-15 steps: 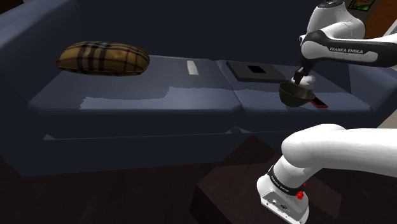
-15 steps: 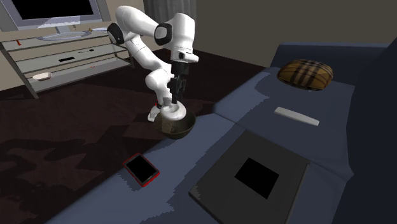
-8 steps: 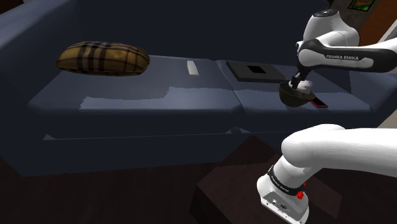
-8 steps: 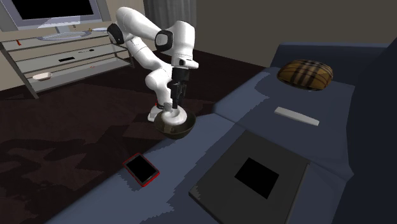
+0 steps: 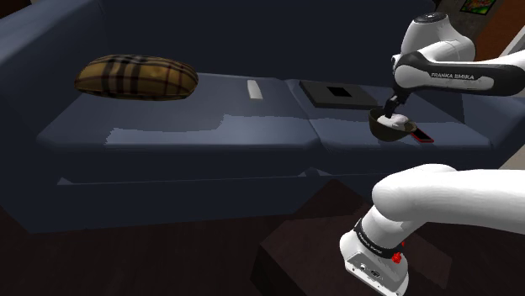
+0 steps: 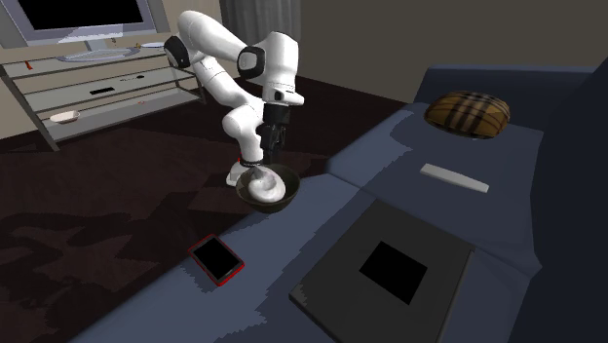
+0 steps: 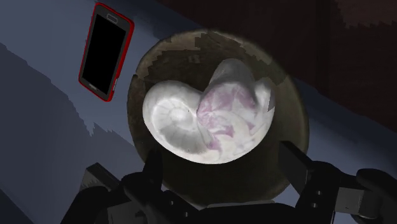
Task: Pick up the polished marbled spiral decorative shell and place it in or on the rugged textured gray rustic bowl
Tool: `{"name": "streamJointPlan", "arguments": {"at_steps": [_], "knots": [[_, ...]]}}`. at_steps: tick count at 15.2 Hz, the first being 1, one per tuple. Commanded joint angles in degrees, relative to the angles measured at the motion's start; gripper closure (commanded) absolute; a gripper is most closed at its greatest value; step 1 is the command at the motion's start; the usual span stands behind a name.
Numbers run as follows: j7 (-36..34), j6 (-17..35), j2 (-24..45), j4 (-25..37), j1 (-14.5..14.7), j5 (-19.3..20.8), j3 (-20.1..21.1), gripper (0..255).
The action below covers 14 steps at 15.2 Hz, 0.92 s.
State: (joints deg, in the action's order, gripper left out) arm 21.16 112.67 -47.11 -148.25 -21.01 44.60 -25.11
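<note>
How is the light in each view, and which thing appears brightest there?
Shoulder view: dim overall, the sofa nearly dark, the white arm the brightest part. Second exterior view: lighter; the pale shell stands out in the dark bowl. Wrist view: the shell is well lit, without glare.

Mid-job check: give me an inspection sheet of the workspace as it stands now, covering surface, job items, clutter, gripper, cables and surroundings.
Surface: dark blue sofa seat.
Job's things: the white and pink spiral shell lies inside the dark rough bowl, which stands on the seat.
Clutter: red-cased phone beside the bowl; flat dark slab; white bar; plaid cushion, farthest from the bowl.
Grippers: gripper above the bowl, jaws open, not touching the shell.
Cables: nothing seen.
Surroundings: TV on a shelf unit; dark floor.
</note>
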Motion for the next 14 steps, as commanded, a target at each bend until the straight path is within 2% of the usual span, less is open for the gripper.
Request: {"name": "streamJointPlan", "arguments": {"at_steps": [1,2,6,14], "knots": [[0.0,0.0,0.0,0.0,0.0,0.0,0.0,0],[0.0,0.0,0.0,0.0,0.0,0.0,0.0,0],[0.9,-7.4,-2.2,4.3,1.1,-3.9,4.7,0],[0.9,-7.4,-2.2,4.3,1.1,-3.9,4.7,0]]}}
